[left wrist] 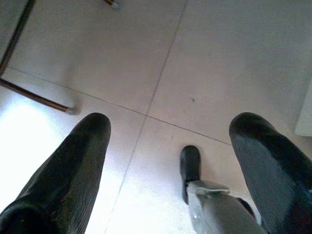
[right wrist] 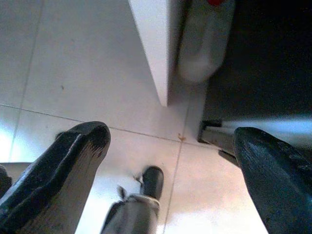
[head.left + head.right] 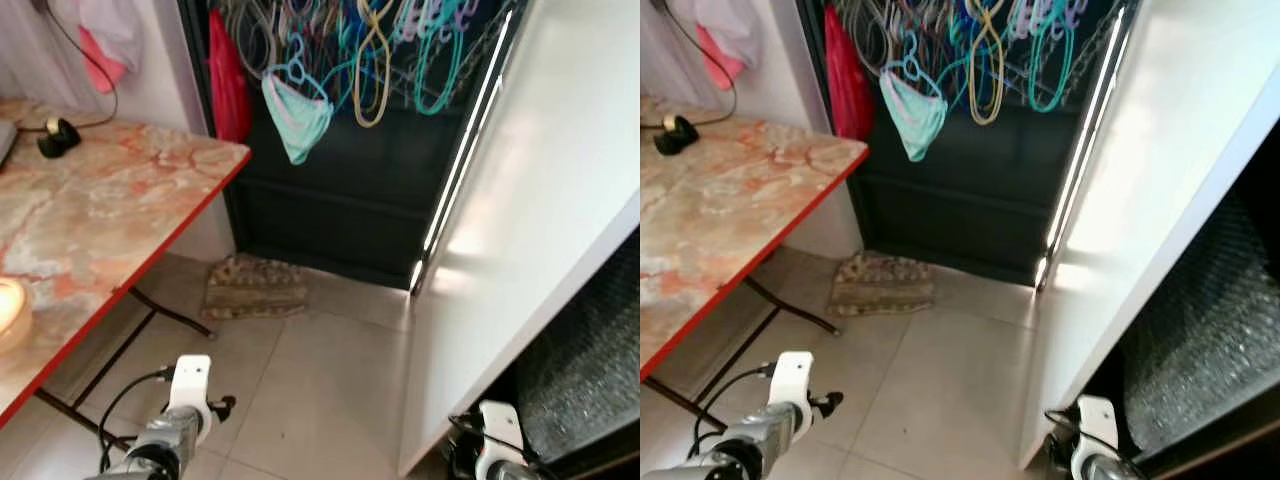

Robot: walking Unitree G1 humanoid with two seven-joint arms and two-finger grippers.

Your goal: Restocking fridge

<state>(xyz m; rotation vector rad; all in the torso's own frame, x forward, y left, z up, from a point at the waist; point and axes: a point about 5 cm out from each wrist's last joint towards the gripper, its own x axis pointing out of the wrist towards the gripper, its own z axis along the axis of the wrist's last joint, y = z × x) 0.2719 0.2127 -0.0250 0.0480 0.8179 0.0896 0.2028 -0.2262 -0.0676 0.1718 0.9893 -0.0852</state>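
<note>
Both grippers, left gripper and right gripper, hang spread and empty over floor tiles, white fridge door just beside the right, likely walking.

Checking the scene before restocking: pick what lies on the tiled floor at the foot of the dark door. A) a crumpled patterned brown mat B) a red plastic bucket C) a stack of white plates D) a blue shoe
A: a crumpled patterned brown mat lies on the pale tiled floor against the dark door.
</note>
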